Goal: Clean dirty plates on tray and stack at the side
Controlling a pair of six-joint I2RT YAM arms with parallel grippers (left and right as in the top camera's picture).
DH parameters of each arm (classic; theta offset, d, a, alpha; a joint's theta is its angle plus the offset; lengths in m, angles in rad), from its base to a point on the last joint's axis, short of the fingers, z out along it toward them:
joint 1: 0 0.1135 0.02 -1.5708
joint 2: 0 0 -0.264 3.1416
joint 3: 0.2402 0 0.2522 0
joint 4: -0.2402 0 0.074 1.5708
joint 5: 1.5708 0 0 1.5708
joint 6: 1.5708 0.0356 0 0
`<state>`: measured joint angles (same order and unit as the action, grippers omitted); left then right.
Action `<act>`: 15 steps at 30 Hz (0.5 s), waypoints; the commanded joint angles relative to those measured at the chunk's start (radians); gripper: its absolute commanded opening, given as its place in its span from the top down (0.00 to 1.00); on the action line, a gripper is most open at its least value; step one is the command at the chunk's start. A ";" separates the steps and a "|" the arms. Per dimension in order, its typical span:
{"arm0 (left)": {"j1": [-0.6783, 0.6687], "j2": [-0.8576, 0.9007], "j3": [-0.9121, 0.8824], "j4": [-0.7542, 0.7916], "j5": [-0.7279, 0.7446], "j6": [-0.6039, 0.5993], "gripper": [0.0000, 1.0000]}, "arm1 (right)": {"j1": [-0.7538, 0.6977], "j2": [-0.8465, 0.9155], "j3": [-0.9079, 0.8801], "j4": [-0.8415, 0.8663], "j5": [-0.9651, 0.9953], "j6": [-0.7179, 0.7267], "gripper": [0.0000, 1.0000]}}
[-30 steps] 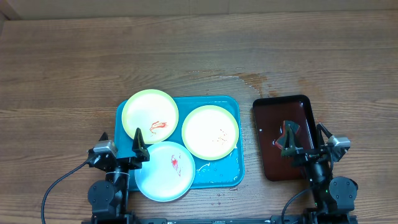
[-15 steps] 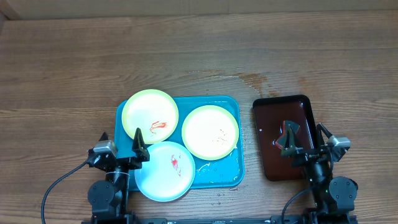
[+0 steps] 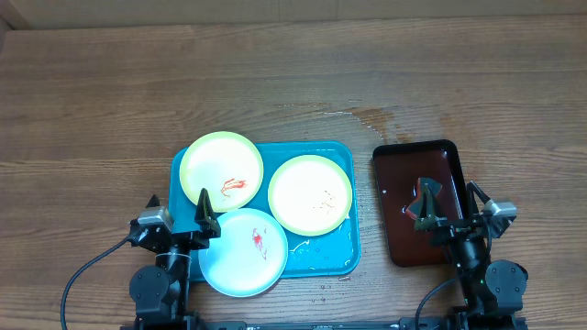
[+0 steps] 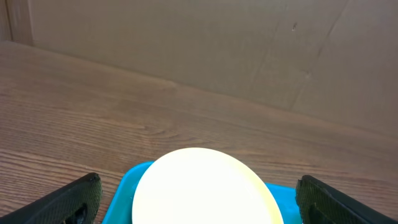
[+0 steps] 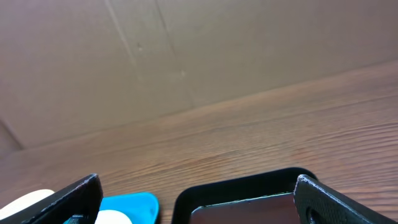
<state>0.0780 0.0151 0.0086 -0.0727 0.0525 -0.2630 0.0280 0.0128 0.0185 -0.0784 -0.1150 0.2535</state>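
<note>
The turquoise tray (image 3: 340, 252) lies at the table's front middle with three plates on it. A yellow-green plate (image 3: 221, 170) with a red smear is at the back left, overhanging the rim. A second yellow-green plate (image 3: 310, 193) with faint brown specks is at the right. A blue-white plate (image 3: 241, 252) with a red smear is at the front left, over the front rim. My left gripper (image 3: 182, 209) is open and empty near the tray's left edge; its wrist view shows a plate (image 4: 202, 190) between the fingers. My right gripper (image 3: 451, 202) is open and empty over the dark tray.
A smaller dark reddish-brown tray (image 3: 404, 170) with a black rim lies right of the turquoise tray, also in the right wrist view (image 5: 249, 202). A wet patch (image 3: 367, 117) marks the wood behind it. A cardboard wall stands at the table's far edge.
</note>
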 commanded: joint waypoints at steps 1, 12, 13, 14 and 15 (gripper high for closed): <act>-0.006 -0.010 -0.004 -0.001 0.015 0.001 0.00 | 0.005 -0.007 0.000 -0.013 -0.063 0.014 0.00; -0.006 -0.010 -0.004 -0.001 0.015 0.001 0.00 | 0.005 0.178 0.204 -0.218 -0.128 0.069 0.00; -0.006 -0.010 -0.004 -0.001 0.015 0.001 0.00 | 0.005 0.217 0.247 -0.246 -0.138 0.091 0.00; -0.006 -0.010 -0.004 -0.001 0.015 0.001 0.00 | 0.005 0.254 0.287 -0.274 -0.142 0.111 0.00; -0.006 -0.010 -0.004 -0.001 0.015 0.001 0.00 | 0.005 0.310 0.347 -0.318 -0.153 0.121 0.00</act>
<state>0.0780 0.0151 0.0086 -0.0723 0.0528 -0.2630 0.0277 0.2298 0.2298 -0.3466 -0.2253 0.3271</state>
